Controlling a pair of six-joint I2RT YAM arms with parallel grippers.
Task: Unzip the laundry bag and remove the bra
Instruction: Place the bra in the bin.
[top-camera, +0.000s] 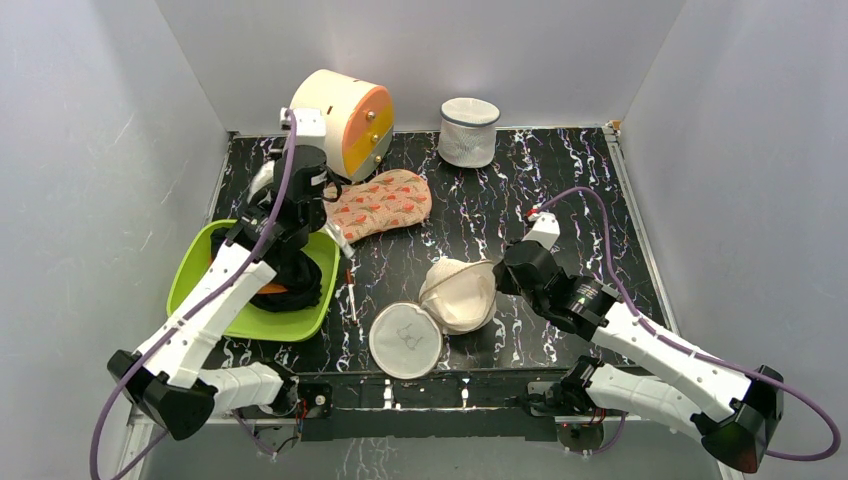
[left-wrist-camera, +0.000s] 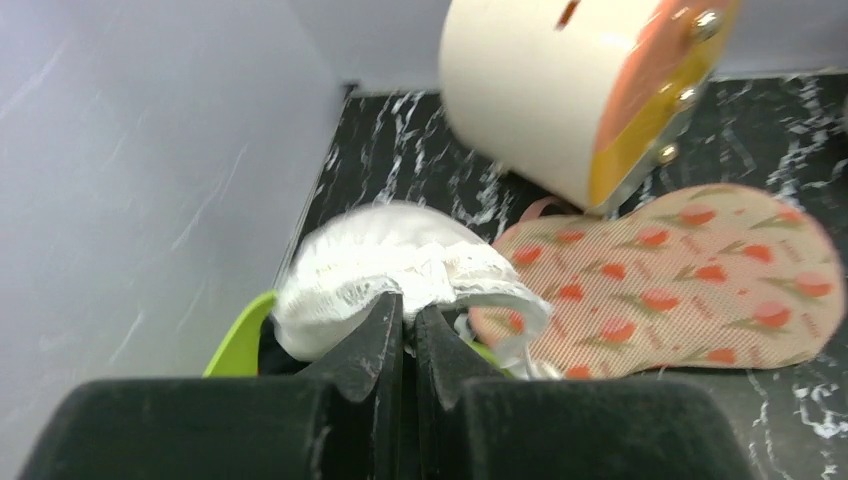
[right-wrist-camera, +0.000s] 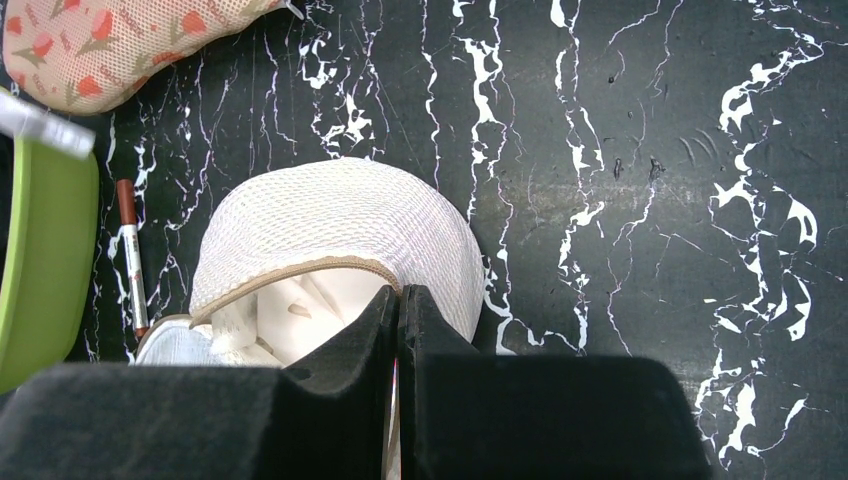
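Observation:
The laundry bag lies open on the black marble table, its flat round face folded out toward the near edge. In the right wrist view the bag shows cream lining behind its tan zip trim. My right gripper is shut on the bag's rim. My left gripper is shut on the white bra and holds it above the green tray. In the top view the left gripper is over that tray, and a white strap hangs beside it.
A green tray at the left holds a black garment. An orange patterned cloth and a cream and orange drum lie behind it. A white cylindrical mesh bag stands at the back. A pen lies beside the tray.

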